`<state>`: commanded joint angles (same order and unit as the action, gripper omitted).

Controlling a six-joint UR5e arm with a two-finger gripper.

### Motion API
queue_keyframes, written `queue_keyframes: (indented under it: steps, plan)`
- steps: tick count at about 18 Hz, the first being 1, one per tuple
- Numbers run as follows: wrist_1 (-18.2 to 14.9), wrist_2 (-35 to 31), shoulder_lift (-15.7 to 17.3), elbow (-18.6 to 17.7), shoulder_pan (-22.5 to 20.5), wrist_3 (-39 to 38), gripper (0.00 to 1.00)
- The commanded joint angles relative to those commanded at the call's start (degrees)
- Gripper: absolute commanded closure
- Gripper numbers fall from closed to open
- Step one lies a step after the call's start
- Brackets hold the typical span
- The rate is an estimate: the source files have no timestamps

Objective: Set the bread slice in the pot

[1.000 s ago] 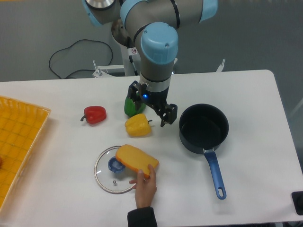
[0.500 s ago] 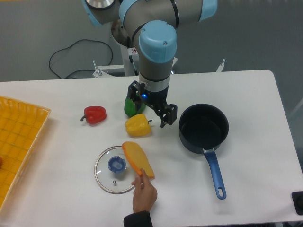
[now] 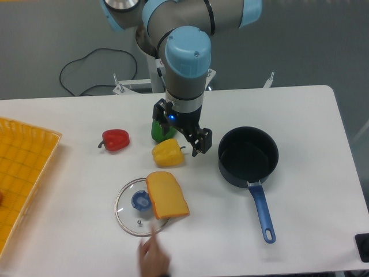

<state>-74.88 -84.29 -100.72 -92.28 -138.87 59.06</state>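
Bread slice (image 3: 167,195) flat near front edge, half on glass lid (image 3: 137,206). Gripper (image 3: 178,131) above peppers mid-table, fingers apart, empty. Pot (image 3: 248,156) right, open, ready.

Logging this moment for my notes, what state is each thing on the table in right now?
bread slice: lying flat, partly on the glass lid
glass lid: off the pot, on the table
pot: uncovered, empty
claw: holding nothing, above the yellow pepper
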Motion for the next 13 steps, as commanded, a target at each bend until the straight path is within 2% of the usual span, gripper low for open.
queue_keyframes:
  steps: [4, 7, 9, 11, 13]
  plan:
    - [-0.2, 0.0, -0.5, 0.0, 0.4, -0.5, 0.0]
    - [0.1, 0.4, -1.9, 0.2, 1.5, -6.0, 0.0]
    - [2.7, 0.3, -4.7, 0.6, 4.3, -10.9, 0.0]
    - [5.9, 0.5, -6.7, 0.8, 5.2, -15.2, 0.0]
    - [6.1, 0.8, -8.3, 0.8, 5.3, -15.0, 0.0]
